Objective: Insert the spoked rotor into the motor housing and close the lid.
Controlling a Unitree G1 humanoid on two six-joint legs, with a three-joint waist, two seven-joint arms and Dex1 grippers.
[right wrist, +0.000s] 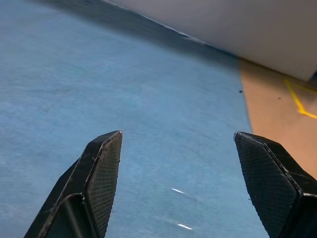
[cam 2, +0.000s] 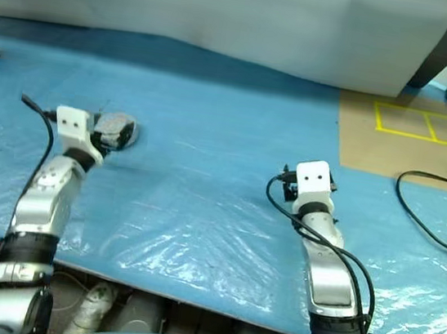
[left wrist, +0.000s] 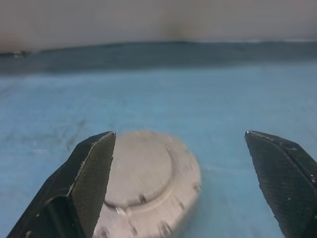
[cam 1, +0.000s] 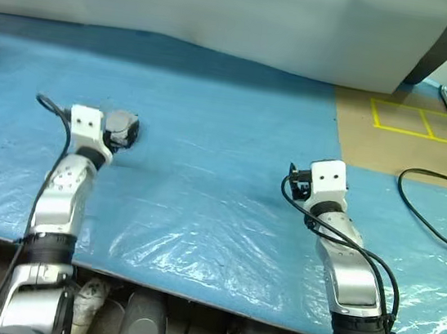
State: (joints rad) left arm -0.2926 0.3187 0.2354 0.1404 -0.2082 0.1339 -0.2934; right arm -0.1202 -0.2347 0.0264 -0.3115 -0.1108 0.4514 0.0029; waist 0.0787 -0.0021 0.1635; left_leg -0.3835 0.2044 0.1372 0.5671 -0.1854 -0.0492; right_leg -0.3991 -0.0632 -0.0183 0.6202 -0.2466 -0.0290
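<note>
The round grey metal lid (left wrist: 148,186), smooth silver-grey face up, lies flat on the blue plastic-covered table (cam 1: 221,183), apparently closed over the motor housing, though no copper ring or spoked rotor can be made out to confirm it. The left gripper (left wrist: 183,168) hovers just beside the lid, jaws spread wide and holding nothing, one finger (left wrist: 81,188) overlapping its edge in the left wrist view. The right gripper (right wrist: 176,173) is well apart from the lid, over bare blue sheet, only partly open and empty. Risk, as I judge it: a sideways brush from that near finger could nudge the lid askew or slide the stack across the slick sheet
</note>
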